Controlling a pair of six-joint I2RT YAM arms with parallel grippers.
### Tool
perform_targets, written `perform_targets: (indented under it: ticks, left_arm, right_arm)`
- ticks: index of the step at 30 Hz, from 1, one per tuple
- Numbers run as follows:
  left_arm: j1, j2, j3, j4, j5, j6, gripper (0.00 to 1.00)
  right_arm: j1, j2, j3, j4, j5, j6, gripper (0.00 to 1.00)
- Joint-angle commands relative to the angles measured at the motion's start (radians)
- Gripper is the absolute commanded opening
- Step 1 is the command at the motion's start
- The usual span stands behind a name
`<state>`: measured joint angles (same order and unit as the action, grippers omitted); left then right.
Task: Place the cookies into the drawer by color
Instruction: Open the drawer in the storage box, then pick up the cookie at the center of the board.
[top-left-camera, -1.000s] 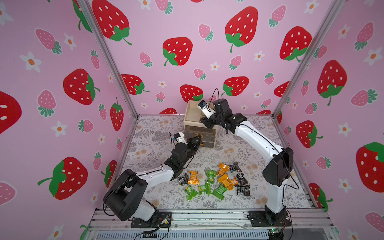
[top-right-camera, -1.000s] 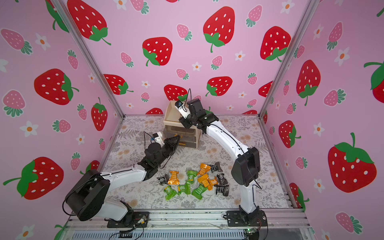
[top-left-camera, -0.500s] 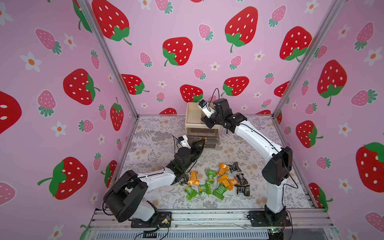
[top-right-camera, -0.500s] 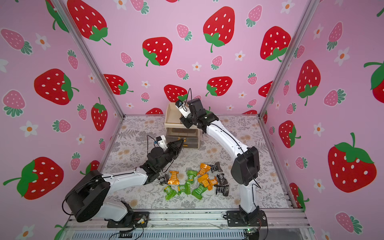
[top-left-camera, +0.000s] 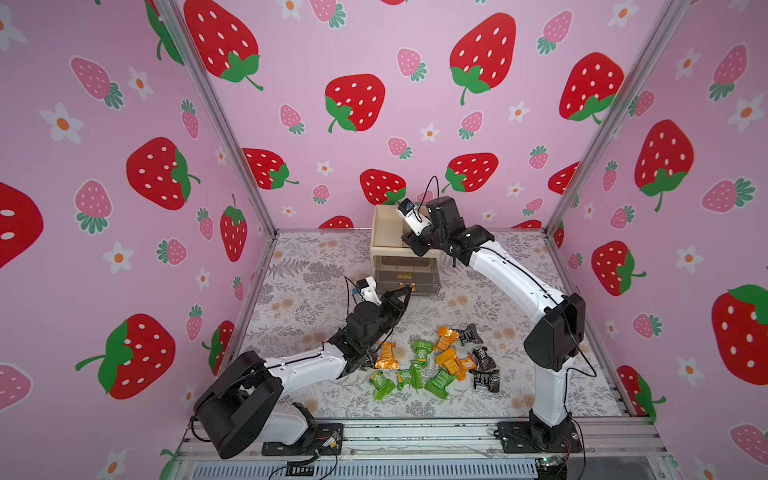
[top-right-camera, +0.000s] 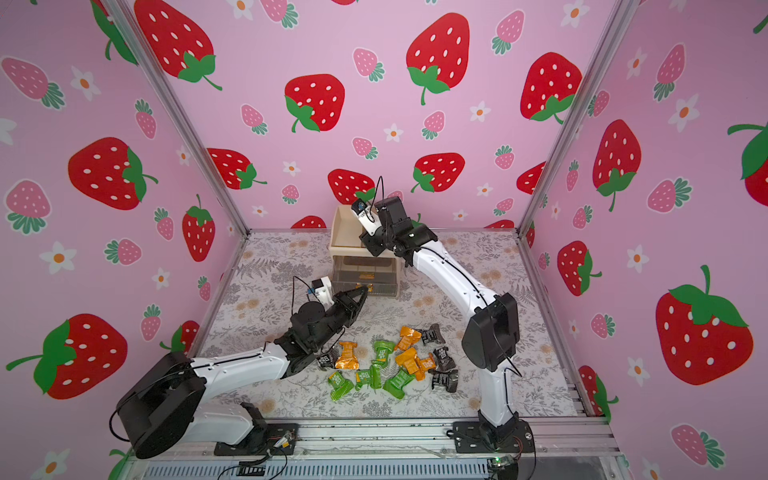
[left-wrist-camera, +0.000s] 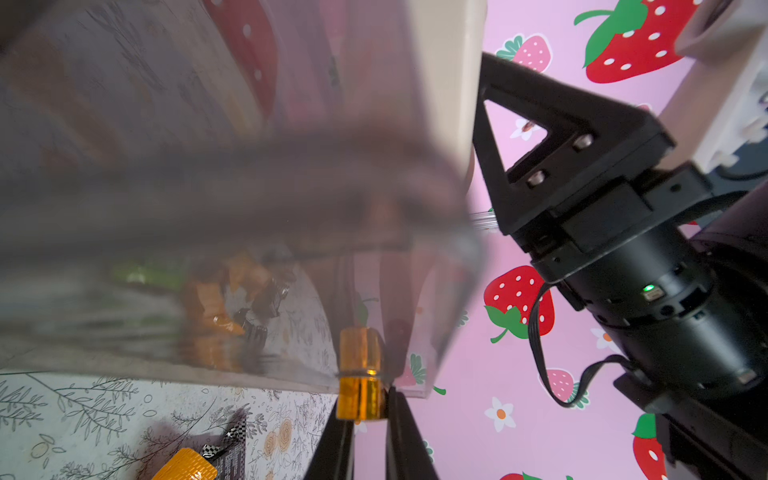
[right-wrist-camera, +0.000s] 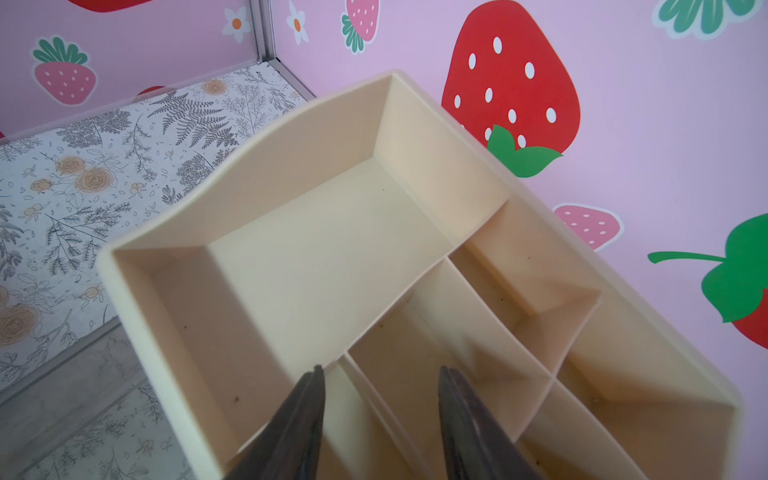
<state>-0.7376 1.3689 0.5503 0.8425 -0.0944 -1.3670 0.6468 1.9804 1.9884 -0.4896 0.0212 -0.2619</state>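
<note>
The drawer unit (top-left-camera: 388, 232) is a beige organizer with smoky drawers, standing at the back of the mat in both top views. My left gripper (top-left-camera: 408, 288) is shut on the gold handle (left-wrist-camera: 359, 374) of an upper drawer, whose translucent front (left-wrist-camera: 232, 291) fills the left wrist view. My right gripper (right-wrist-camera: 380, 370) is open, its tips down in the divided tray top (right-wrist-camera: 307, 257), one on each side of a divider. The cookies (top-left-camera: 436, 361) lie in a loose pile toward the front: orange (top-left-camera: 386, 355), green (top-left-camera: 382, 384) and black (top-left-camera: 486, 380) packets.
Pink strawberry walls close in the left, back and right sides. A metal rail (top-left-camera: 415, 432) carrying both arm bases runs along the front. One black packet (top-right-camera: 326, 360) lies right under my left wrist. Bare floral mat (top-left-camera: 307, 291) lies left of the drawer unit.
My left arm has drawn toward the front, its gripper staying on the gold handle. The drawer unit has shifted slightly right. My right gripper has stayed on the tray top.
</note>
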Motion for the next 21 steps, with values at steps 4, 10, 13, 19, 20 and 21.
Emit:
perform_targets:
  ticks: [4, 10, 13, 19, 20, 21]
  left_arm:
    - [-0.002, 0.026, -0.032, 0.000, 0.025, 0.034, 0.26]
    - [0.000, -0.018, -0.043, -0.045, 0.010, 0.058, 0.52]
    - [0.001, -0.032, -0.054, -0.043, 0.020, 0.066, 0.54]
    - [0.001, -0.150, -0.043, -0.256, 0.029, 0.189, 0.59]
    - [0.001, -0.176, -0.041, -0.308, 0.023, 0.200, 0.59]
    - [0.002, -0.208, -0.045, -0.344, 0.024, 0.225, 0.59]
  right_arm:
    - [0.001, -0.003, -0.013, -0.068, -0.014, 0.030, 0.51]
    - [0.007, -0.014, -0.001, -0.066, -0.054, 0.046, 0.51]
    - [0.007, -0.026, 0.000, -0.072, -0.094, 0.060, 0.56]
    - [0.008, -0.110, -0.013, -0.068, -0.209, 0.159, 0.60]
    - [0.007, -0.128, -0.024, -0.066, -0.225, 0.186, 0.61]
    - [0.008, -0.153, -0.037, -0.063, -0.239, 0.216, 0.61]
